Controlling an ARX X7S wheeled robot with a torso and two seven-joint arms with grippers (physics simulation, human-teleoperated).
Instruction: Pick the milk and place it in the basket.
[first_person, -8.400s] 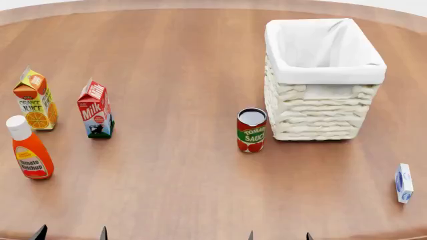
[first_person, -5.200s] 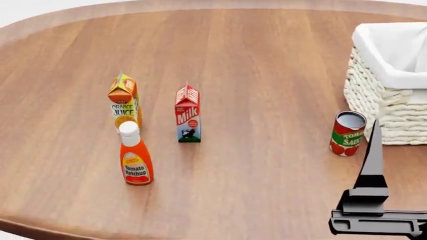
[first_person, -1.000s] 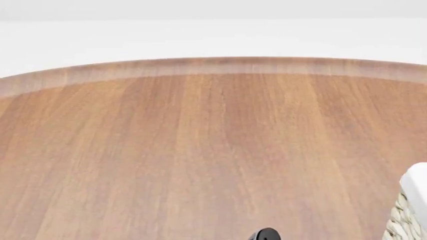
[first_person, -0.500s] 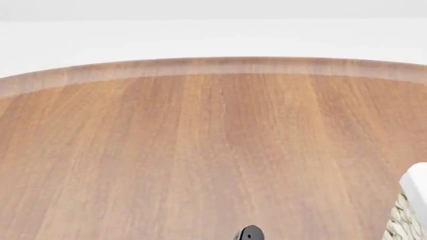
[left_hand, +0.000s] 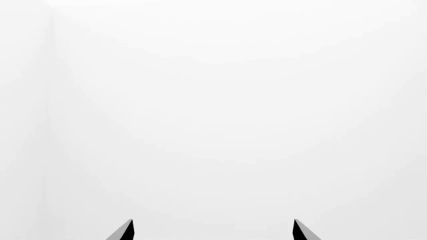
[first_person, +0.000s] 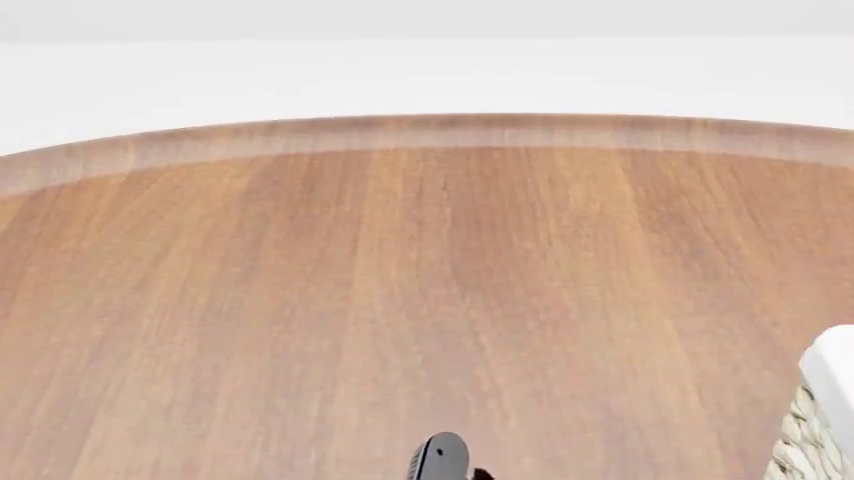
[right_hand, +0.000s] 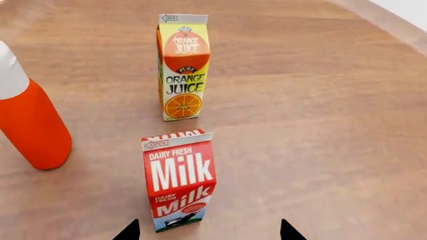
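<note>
Two neighbours behind milk (right_hand: 179, 180): juice carton (right_hand: 181, 67), ketchup bottle (right_hand: 30, 120).

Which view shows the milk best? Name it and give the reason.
The right wrist view: the milk stands upright there, label readable, just ahead of the right gripper fingers. The head view and the left wrist view show none of it.

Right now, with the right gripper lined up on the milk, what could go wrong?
The milk stands close to the orange juice carton and the ketchup bottle; overshooting might topple them. The right gripper looks slightly off-centre, so one fingertip may nudge the carton. The head view shows only table, wall, a corner of the basket and part of a gripper.
</note>
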